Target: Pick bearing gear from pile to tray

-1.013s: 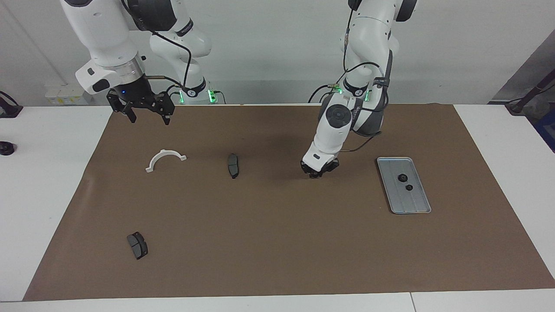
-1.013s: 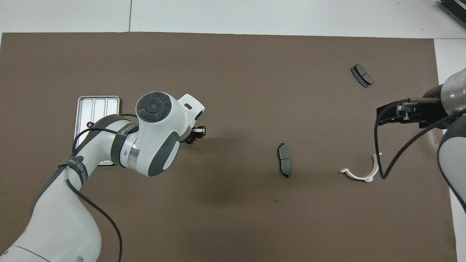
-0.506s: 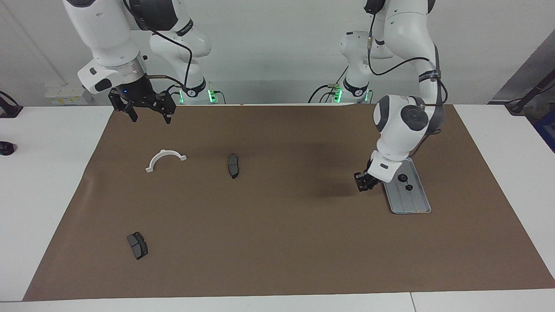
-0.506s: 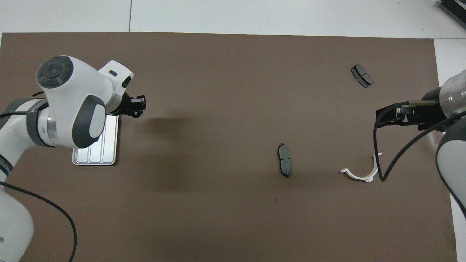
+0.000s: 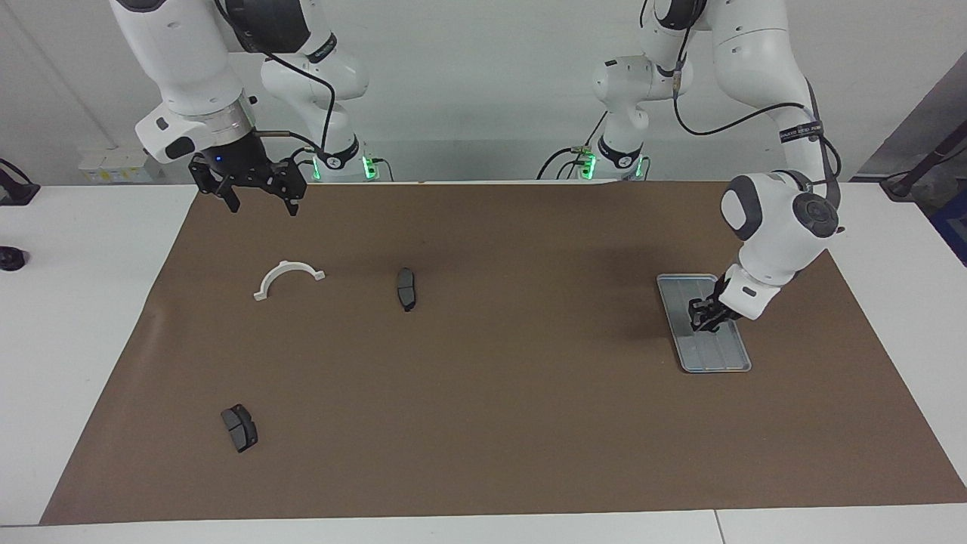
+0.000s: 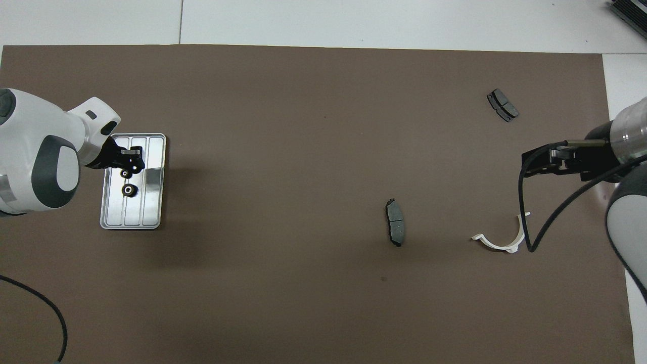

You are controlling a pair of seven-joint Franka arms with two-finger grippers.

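The silver ridged tray (image 6: 151, 202) (image 5: 718, 355) lies on the brown mat at the left arm's end of the table. Two small black gears (image 6: 130, 190) (image 6: 124, 173) rest in it. My left gripper (image 6: 134, 159) (image 5: 704, 323) hangs low over the tray, shut on a small dark bearing gear that its fingers mostly hide. What is left of the pile lies toward the right arm's end. My right gripper (image 5: 261, 205) (image 6: 536, 167) waits open above the mat's edge there, holding nothing.
A white half-ring bracket (image 5: 288, 278) (image 6: 503, 237) lies under the right gripper's side. One dark brake pad (image 5: 406, 288) (image 6: 395, 221) sits mid-mat. Another brake pad (image 5: 239, 428) (image 6: 502, 105) lies farther from the robots.
My left arm has swung from the middle of the mat toward its own end and now hangs over the tray. The right arm has barely moved.
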